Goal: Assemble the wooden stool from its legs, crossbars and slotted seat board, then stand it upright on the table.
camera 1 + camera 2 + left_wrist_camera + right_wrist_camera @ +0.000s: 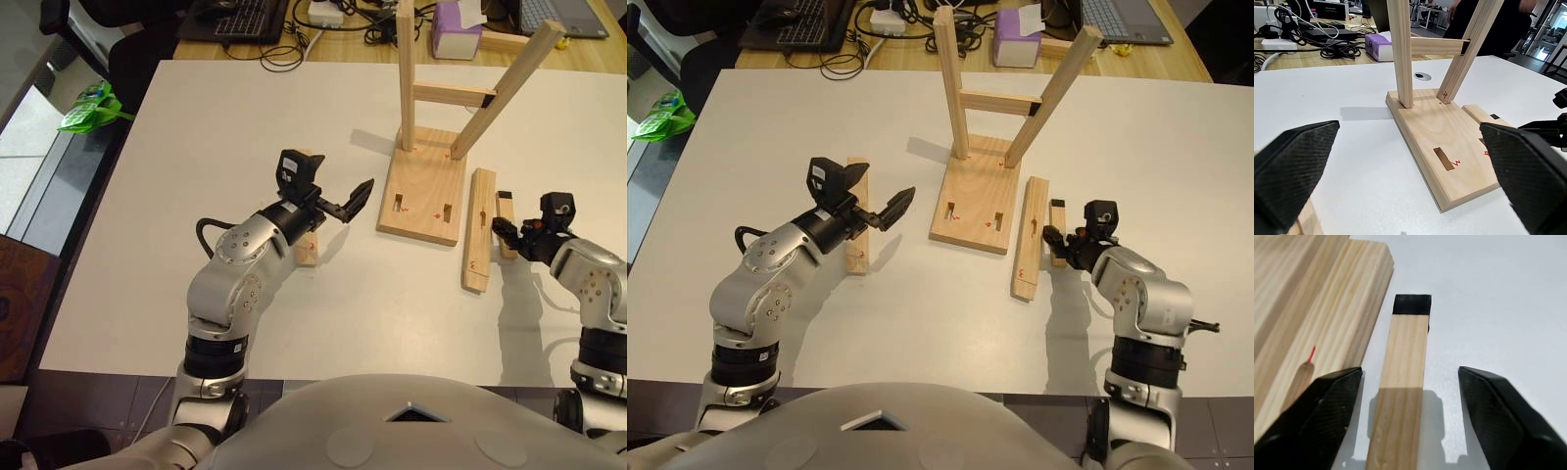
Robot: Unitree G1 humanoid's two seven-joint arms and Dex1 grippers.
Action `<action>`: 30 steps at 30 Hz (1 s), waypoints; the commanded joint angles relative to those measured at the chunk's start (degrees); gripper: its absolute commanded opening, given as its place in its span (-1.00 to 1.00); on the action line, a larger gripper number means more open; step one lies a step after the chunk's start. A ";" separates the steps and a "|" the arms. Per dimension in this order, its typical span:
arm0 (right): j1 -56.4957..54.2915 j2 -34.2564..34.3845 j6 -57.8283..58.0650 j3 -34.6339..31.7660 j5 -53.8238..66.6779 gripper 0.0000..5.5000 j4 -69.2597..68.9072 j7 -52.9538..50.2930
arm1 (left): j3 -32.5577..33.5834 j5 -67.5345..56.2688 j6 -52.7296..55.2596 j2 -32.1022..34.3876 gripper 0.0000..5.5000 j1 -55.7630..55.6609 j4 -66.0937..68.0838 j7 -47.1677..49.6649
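Note:
The slotted seat board (pixel 421 201) lies flat on the white table, with two legs (pixel 406 73) (pixel 505 88) standing in its far slots and a crossbar (pixel 451 94) joining them. A loose leg (pixel 478 230) lies just right of the board. Beside that leg lies a short crossbar (pixel 1403 352) with a black end. My right gripper (pixel 1410 379) is open low over this crossbar, one finger on each side. My left gripper (pixel 877 192) is open above the table left of the board, facing it. Another leg (pixel 856 220) lies under the left forearm.
A purple tissue box (pixel 456 29), cables, a keyboard (pixel 240 18) and a laptop sit on the desk behind the table. A green bag (pixel 88 108) lies off the table's left edge. The table's near edge is bare white surface (pixel 372 304).

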 commanded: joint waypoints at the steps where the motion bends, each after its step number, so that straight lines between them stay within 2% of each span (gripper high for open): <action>1: -0.88 0.94 0.40 1.73 -1.76 0.34 6.07 -0.26 | -0.18 0.10 -0.17 0.35 0.95 -0.21 0.06 -0.22; 6: -2.79 0.22 -1.97 2.38 -3.73 0.34 13.21 0.27 | -0.13 0.05 -0.18 -0.10 0.95 -0.33 0.01 0.02; 14: -6.55 -2.90 2.28 7.43 -3.80 -0.18 20.27 7.39 | 0.11 0.23 -1.03 -0.64 0.95 -0.77 0.51 0.21; 20: -6.78 -3.20 3.24 6.33 -4.04 -0.53 20.96 7.54 | 0.08 0.48 -2.05 -1.15 0.95 -0.43 0.91 0.70; 26: -7.52 -0.16 -2.77 0.57 -2.05 -0.53 15.50 5.93 | 0.21 0.63 -2.70 -1.67 0.95 -0.37 1.16 1.15; 30: -6.63 0.28 -12.71 -1.09 -1.74 -0.53 5.03 7.16 | 2.03 -0.54 -3.41 -1.77 0.95 -1.44 0.99 1.08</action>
